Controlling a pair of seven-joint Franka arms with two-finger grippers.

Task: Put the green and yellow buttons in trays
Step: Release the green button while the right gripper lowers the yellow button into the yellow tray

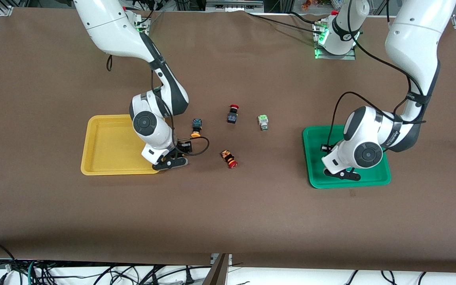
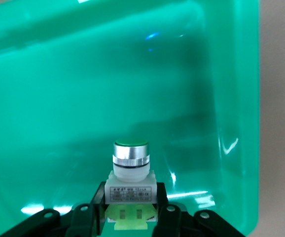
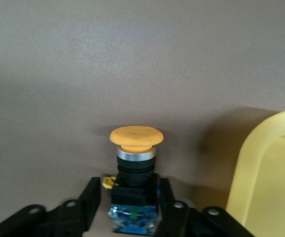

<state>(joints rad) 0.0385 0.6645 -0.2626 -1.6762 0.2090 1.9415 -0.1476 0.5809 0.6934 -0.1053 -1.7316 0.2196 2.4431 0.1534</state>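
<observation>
My left gripper (image 1: 341,173) is low in the green tray (image 1: 370,180), shut on a green button (image 2: 130,168) with a silver ring and white body; both fingers press the body's sides in the left wrist view, gripper (image 2: 130,195), tray (image 2: 83,89). My right gripper (image 1: 171,162) is low over the table at the yellow tray's (image 1: 109,142) corner. In the right wrist view, gripper (image 3: 132,190), its fingers straddle a yellow button (image 3: 135,138); one finger stands clear of it. Another yellow button (image 1: 196,128) and another green button (image 1: 263,122) lie mid-table.
Two red-capped dark buttons lie mid-table, one (image 1: 232,113) between the loose yellow and green buttons, one (image 1: 229,158) nearer the front camera. The yellow tray's rim (image 3: 270,173) is close beside the right gripper. Brown cloth covers the table.
</observation>
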